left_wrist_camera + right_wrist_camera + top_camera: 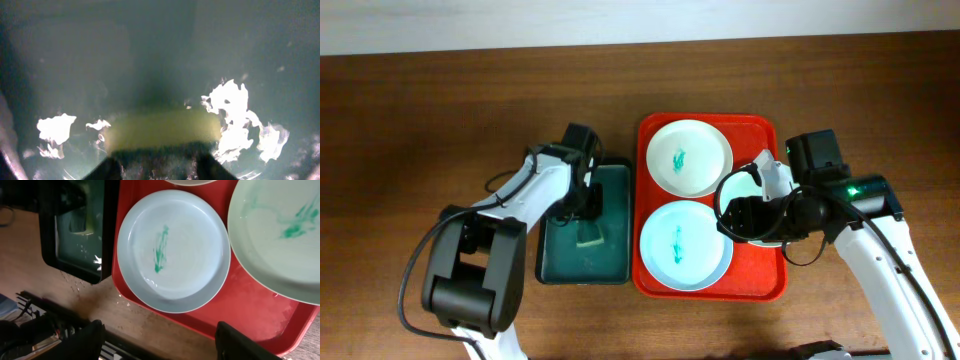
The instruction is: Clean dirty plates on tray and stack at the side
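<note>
Since all three plates (682,245) on the tray (760,275) show smears (160,250), nothing's cleaned; my right gripper (162,335) hangs released, left gripper (157,167) grips the sponge.

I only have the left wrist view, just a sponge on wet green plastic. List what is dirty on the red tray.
Observer: At the far end of the red tray, the white plate has a teal smear.
Operator: Go on.
Observer: The pale blue plate beside it is smeared too.
Operator: Report the right side.
Observer: The right gripper is open above the tray, next to a smeared pale green plate.
</note>
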`<action>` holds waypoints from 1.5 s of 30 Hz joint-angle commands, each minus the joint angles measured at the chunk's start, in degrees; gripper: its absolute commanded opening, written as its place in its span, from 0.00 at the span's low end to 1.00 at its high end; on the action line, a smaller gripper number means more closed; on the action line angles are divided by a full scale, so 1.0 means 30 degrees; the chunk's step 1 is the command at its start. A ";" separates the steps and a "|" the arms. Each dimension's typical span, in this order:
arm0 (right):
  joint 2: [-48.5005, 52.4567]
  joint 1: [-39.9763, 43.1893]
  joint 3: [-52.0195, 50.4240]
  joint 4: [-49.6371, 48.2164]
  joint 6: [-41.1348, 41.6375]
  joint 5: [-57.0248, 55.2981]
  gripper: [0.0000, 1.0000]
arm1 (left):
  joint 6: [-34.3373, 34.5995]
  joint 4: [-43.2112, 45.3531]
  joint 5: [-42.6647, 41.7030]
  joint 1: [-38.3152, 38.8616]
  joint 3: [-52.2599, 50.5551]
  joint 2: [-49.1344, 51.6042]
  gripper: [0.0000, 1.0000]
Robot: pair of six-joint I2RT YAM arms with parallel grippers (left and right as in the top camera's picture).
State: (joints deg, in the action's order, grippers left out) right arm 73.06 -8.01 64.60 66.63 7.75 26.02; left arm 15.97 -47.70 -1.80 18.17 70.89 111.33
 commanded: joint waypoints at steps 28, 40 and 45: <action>0.4393 0.0073 -0.4568 -0.3279 0.2157 -0.2550 0.52 | -0.0430 -0.1800 0.1107 0.1100 -0.1035 -0.2980 0.00; 0.7883 0.0036 -0.6288 -0.9522 0.3840 -0.2113 0.05 | -0.0415 -0.5122 -0.2718 0.1260 0.3249 -0.6331 0.00; 0.7883 0.0036 -0.6317 -0.9573 0.4240 -0.2273 0.04 | 0.1202 -0.2849 -0.2980 0.3359 0.2062 -0.6251 0.00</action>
State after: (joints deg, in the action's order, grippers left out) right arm 95.57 -8.01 47.33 38.26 18.79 21.98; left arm 16.10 -59.55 -8.51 24.27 80.03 92.51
